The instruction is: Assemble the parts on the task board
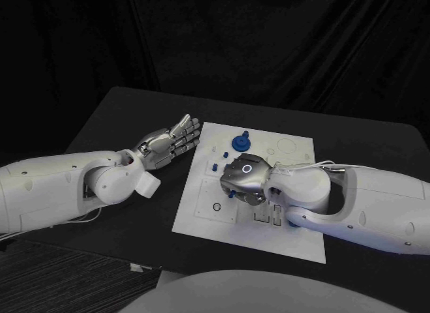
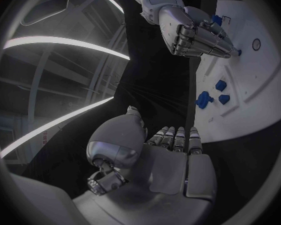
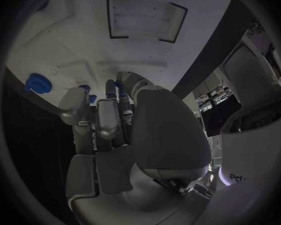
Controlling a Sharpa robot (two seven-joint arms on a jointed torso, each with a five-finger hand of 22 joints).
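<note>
Over the black desk (image 1: 121, 111), the left hand (image 1: 168, 142) hovers just beside the left edge of the white task board (image 1: 201, 218), fingers stretched out flat and holding nothing. On the board, a large blue part with a round base (image 1: 240, 141) stands upright near the far edge, and two small blue parts (image 1: 221, 155) sit just beside it, apparently seated. Further right, the right hand (image 1: 245, 177) hovers over the middle of the board, fingers curled downward toward a small blue part; whether it grips it cannot be told. Judging from this, assembly seems partly done, with several recesses (image 1: 268, 215) near the board's front unfilled
</note>
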